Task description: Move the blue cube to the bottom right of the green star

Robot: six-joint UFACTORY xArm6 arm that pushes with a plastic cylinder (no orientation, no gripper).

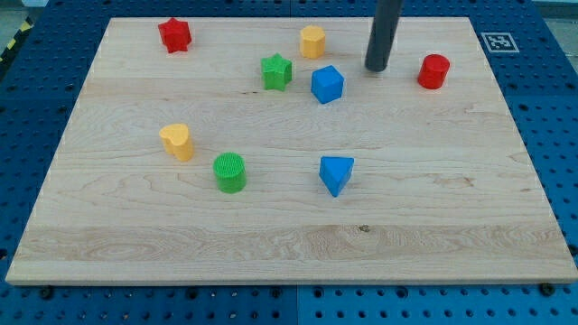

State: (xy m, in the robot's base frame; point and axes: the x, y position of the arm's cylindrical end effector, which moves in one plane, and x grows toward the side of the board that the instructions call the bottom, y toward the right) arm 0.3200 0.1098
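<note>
My tip stood on desk, upper right of blue cube, apart. Cube lay just right of green star. No fingers on rod; state untellable.

Eight blocks on wooden board: two red — star, cylinder; two yellow — hexagon, heart; two green — star, cylinder; two blue — cube, triangular prism.

A robotics lab bench: a pale wooden worktop rests on a blue perforated mounting plate. A printed fiducial marker sits at the board's corner, and yellow-black hazard tape edges the view's upper left.
</note>
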